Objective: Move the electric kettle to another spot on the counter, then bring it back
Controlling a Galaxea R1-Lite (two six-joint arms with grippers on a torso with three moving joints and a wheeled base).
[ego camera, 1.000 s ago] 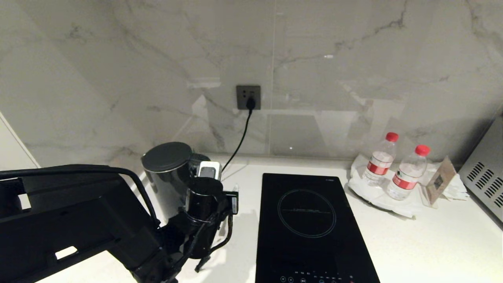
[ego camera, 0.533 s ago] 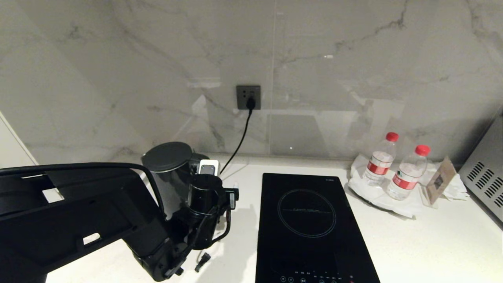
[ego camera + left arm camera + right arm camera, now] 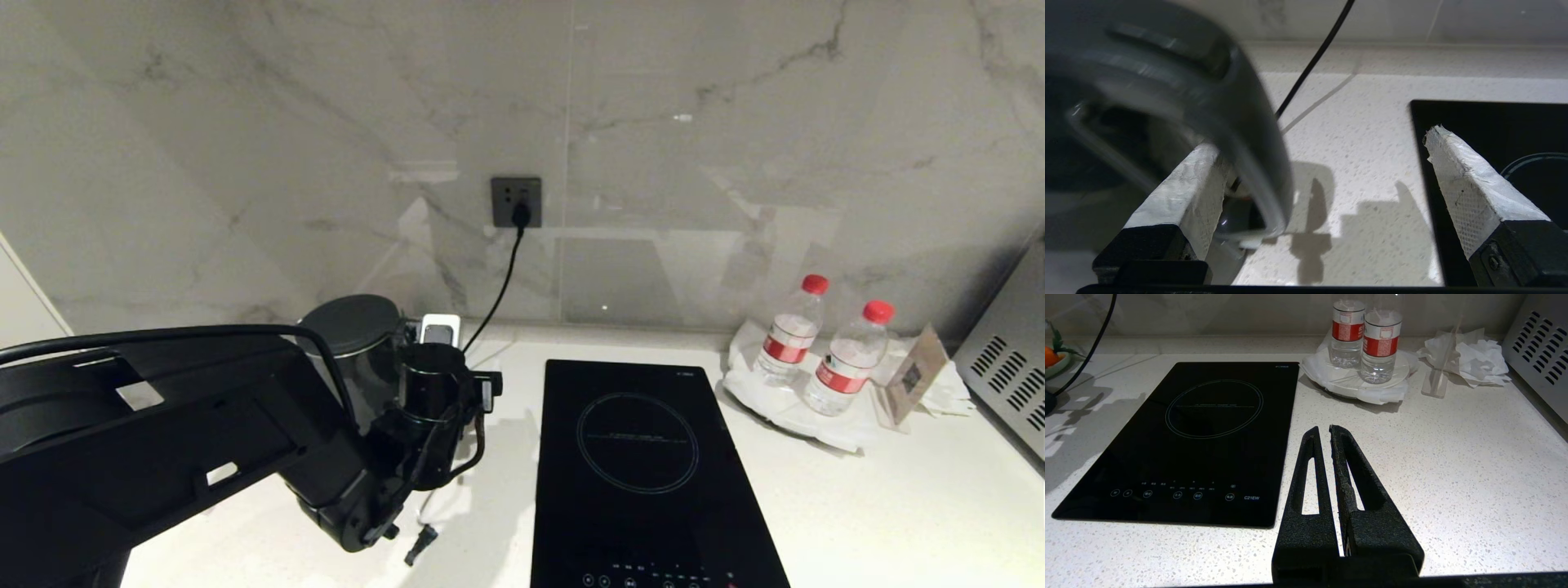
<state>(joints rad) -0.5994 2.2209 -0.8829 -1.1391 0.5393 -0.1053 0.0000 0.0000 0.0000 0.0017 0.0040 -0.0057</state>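
The glossy black electric kettle (image 3: 353, 327) stands at the back left of the white speckled counter (image 3: 898, 506), its body partly hidden behind my left arm. My left gripper (image 3: 461, 359) is at the kettle's right side and stands open. In the left wrist view the blurred loop handle (image 3: 1241, 134) lies close to one white-taped finger (image 3: 1188, 192), while the other finger (image 3: 1466, 179) is far off over the hob's edge, so the left gripper (image 3: 1321, 141) clamps nothing. My right gripper (image 3: 1323, 430) hovers shut and empty over the counter (image 3: 1453, 465).
A black induction hob (image 3: 645, 465) lies just right of the kettle. A black cord runs from the wall socket (image 3: 516, 202) down behind the kettle. Two water bottles (image 3: 788, 331) stand on a white tray at the back right, beside a metal appliance (image 3: 1008, 367).
My left arm has shifted toward the wall and its fingers have spread wider beside the handle. The kettle has stayed where it was.
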